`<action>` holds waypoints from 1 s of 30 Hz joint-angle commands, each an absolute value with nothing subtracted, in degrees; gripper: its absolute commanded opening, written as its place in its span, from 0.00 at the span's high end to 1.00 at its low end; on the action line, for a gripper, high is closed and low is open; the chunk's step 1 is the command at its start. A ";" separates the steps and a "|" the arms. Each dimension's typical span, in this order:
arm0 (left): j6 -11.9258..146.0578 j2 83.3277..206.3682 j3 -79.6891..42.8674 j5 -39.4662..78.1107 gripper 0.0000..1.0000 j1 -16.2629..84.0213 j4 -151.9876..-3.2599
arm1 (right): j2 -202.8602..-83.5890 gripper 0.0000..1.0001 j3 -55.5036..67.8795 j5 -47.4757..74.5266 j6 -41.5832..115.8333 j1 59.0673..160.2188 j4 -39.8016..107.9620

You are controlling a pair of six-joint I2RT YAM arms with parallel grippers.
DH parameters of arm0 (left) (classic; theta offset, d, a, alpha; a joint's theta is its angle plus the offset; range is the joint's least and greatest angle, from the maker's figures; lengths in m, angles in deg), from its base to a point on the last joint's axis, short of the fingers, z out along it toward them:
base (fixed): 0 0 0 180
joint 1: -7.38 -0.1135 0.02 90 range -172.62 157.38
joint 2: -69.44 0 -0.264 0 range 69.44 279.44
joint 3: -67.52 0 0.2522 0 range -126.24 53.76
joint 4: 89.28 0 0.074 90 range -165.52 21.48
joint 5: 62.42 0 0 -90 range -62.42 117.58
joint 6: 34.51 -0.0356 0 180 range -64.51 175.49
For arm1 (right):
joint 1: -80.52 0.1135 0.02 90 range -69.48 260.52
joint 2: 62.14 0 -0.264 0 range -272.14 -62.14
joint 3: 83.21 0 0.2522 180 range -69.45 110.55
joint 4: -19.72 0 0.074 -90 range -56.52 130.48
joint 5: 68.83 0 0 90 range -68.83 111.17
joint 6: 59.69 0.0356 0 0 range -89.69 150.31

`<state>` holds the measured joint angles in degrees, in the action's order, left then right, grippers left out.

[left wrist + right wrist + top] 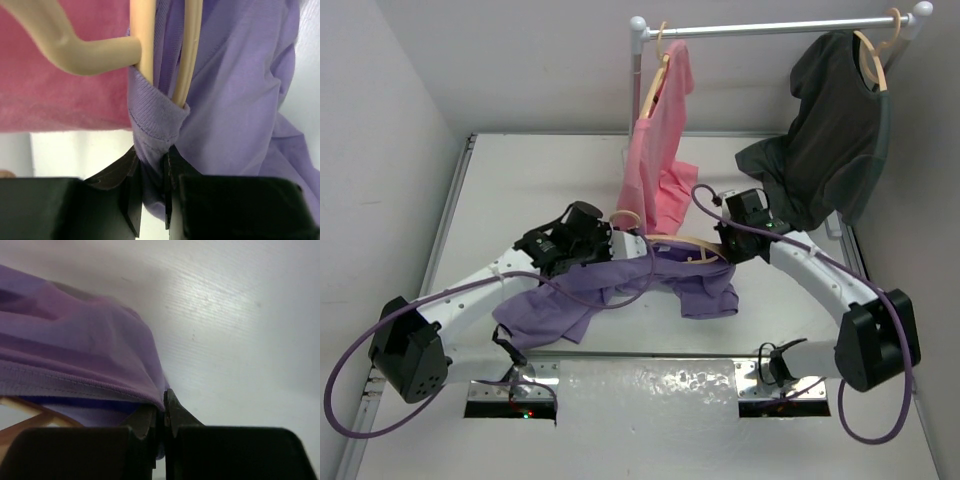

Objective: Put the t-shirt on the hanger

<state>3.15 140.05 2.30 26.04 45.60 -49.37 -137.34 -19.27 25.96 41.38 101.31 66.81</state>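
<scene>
So, roughly halfway I'd say. The left hand [151, 167] is clamped on the collar of the t-shirt [235, 100], just below where the hanger [142, 45] pokes into the neck. The right hand [162, 407] is pinched shut on a hem. Most of the cloth sags onto the counter [520, 190] under both hands, so the shoulders aren't seated yet.

The left arm [470, 283] reaches from its base at the near left corner forward and to the right, with its wrist close to the middle. The left claw [151, 172] has its jaws drawn almost together, pinching a fold of the t-shirt [235, 100] between the fingertips. The right arm [820, 266] runs from its base at the near right corner forward and to the left. The right claw [162, 407] has its jaws closed tight on the t-shirt's hemmed edge. The two claws are near each other but apart.
</scene>
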 commanded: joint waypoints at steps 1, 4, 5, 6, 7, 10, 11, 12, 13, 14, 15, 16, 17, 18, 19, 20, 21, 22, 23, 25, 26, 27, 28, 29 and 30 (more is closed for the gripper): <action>-3.39 138.61 3.48 29.84 1.00 47.99 -50.73 | -138.87 1.00 -15.14 33.03 41.30 102.40 71.10; -6.21 138.52 4.80 33.29 1.00 46.50 -52.05 | -138.09 1.00 -15.13 33.04 41.39 101.97 71.63; -6.39 138.18 5.33 33.73 1.00 45.80 -52.75 | -137.39 1.00 -16.09 30.94 41.73 100.31 71.19; -6.65 138.26 6.29 35.30 1.00 44.92 -53.97 | -135.81 1.00 -17.49 28.57 42.52 97.77 70.67; -6.74 138.26 6.82 36.27 1.00 44.74 -54.77 | -134.93 1.00 -18.29 28.55 42.79 97.74 70.66; -4.73 138.78 7.53 38.13 1.00 44.56 -56.01 | -132.72 1.00 -19.70 32.76 41.92 95.37 71.80; -4.11 138.96 7.09 37.17 1.00 44.56 -55.49 | -132.46 1.00 -19.61 32.77 41.30 95.46 71.63; -3.15 138.96 5.87 36.03 1.00 44.82 -54.70 | -132.28 1.00 -19.35 28.77 40.69 95.81 71.11; -2.88 138.96 5.25 32.89 1.00 45.00 -53.04 | -132.02 1.00 -18.65 26.99 40.59 97.98 69.97; -1.92 139.05 4.11 31.47 1.00 45.69 -52.59 | -132.19 1.00 -17.86 26.18 40.59 100.01 67.61; -1.21 139.23 3.32 29.01 1.00 46.05 -52.58 | -132.63 1.00 -16.72 24.61 40.07 101.85 66.72; -1.03 139.40 2.44 26.90 1.00 46.14 -50.58 | -134.37 1.00 -13.93 23.12 39.63 103.96 65.92; -1.11 139.84 1.39 24.01 1.00 46.14 -49.43 | -135.52 1.00 -12.33 21.62 39.19 107.55 64.79; -0.59 139.93 0.07 20.06 1.00 46.23 -48.02 | -136.58 1.00 -10.75 19.08 39.27 108.72 63.99; -0.50 140.10 -0.46 18.37 1.00 46.31 -47.31 | -137.98 0.99 -8.56 12.88 39.80 109.43 61.89; -0.24 140.19 -1.17 16.53 1.00 46.23 -46.52 | -137.99 0.96 -8.28 10.64 40.59 109.43 60.05; 0.02 140.19 -1.26 15.03 1.00 46.23 -45.99 | -137.73 0.91 -8.36 9.31 41.46 109.43 58.37; 0.46 140.28 -1.35 12.40 1.00 46.23 -45.55 | -136.60 0.74 -9.41 6.95 41.56 109.43 54.96; 0.90 140.28 -1.35 11.16 1.00 46.23 -45.29 | -135.89 0.62 -10.20 5.80 40.60 109.43 53.19; 1.52 140.63 -1.44 8.61 1.00 46.49 -44.85 | -135.36 0.38 -11.44 2.46 37.89 109.43 54.12; 1.52 140.55 -1.52 8.08 1.00 46.40 -44.76 | -135.18 0.18 -11.09 -0.34 34.21 109.35 55.79; 1.61 140.63 -1.70 7.38 1.00 46.40 -44.58 | -134.92 0.13 -10.48 -1.50 32.18 109.34 57.55; 1.52 140.63 -1.79 6.85 1.00 46.40 -44.41 | -134.57 0.12 -10.38 -3.95 30.76 109.43 59.92; 1.35 140.63 -2.31 6.06 1.00 46.40 -44.06 | -133.70 0.12 -10.38 -5.88 26.31 109.43 60.72; 1.17 140.63 -2.66 4.40 1.00 46.40 -43.10 | -133.43 0.13 -10.64 -8.43 24.35 109.43 61.17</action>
